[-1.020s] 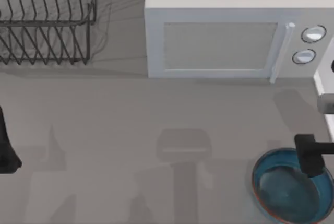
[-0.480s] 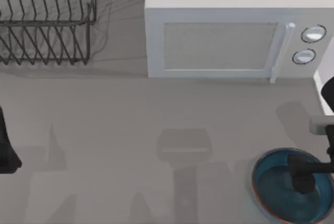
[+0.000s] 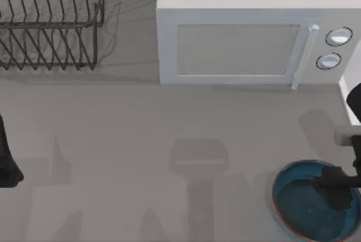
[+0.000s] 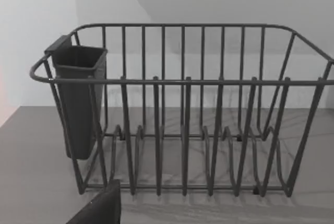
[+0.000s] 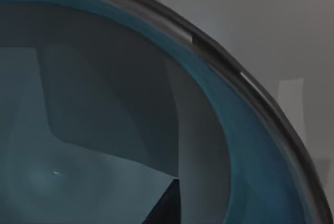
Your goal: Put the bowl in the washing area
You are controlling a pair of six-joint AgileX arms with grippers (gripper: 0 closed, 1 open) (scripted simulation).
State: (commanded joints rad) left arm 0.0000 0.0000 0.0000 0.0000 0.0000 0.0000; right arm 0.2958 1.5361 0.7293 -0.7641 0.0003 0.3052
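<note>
Top view: the right gripper (image 3: 337,188) is in nearly the same place over the bowl (image 3: 302,208) as half a second ago, and now sits above the bowl's right inner side; a second ago it stood at the bowl's far rim. Whether its fingers are released or clenched cannot be told. The bowl has not shifted. It rests on the table (image 3: 141,140) at the near right corner, in front of the microwave (image 3: 242,42) and well apart from the dish rack (image 3: 51,27) at the far left. The bowl is round, shallow and glossy blue, with a thin reddish-brown outer rim. The left gripper (image 3: 7,163) remains parked at the table's left edge; its finger state cannot be told.
</note>
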